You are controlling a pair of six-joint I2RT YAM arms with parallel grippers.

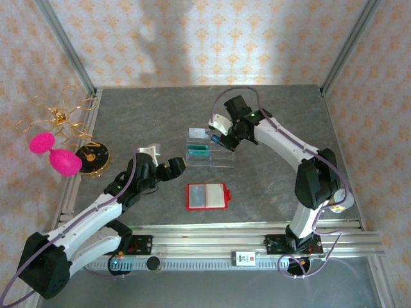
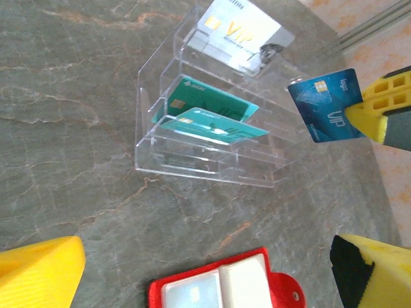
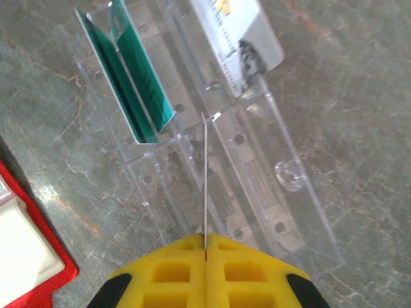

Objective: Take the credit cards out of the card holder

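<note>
- Credit cards point(image 2: 192, 96) are mostly out of the wallet. Two teal-green plastic cards point(image 2: 221, 127) lean in the middle slots of the clear plastic slotted tray point(image 2: 154, 151), and a whitish-grey plastic card point(image 2: 241, 31) marked VIP leans in the rear slot.
- The dark blue plastic card point(image 2: 323, 106) is in no slot. The right end effector point(image 3: 205, 249) pinches it by one short edge, with its yellow fingers point(image 3: 173, 269) clenched flat against both faces.
- In the right wrist view this card shows edge-on as a thin line over the tray, beside the teal pair. Gripping it by the edge leaves most of the card free, which looks suited to sliding it down between the tray's dividers.
- The red folding card holder point(image 1: 207, 196) lies open and flat on the grey stone-patterned tabletop point(image 1: 276, 186), just in front of the tray and touching neither arm.
- The left end effector point(image 1: 171, 169) hovers to the left of the holder, released, with its jaws wide and nothing between them. From there it seems free to steady or reach into the holder.
- Inside its red rim the holder has one pale glossy panel and one whitish panel. Whether a card remains in it cannot be told.
</note>
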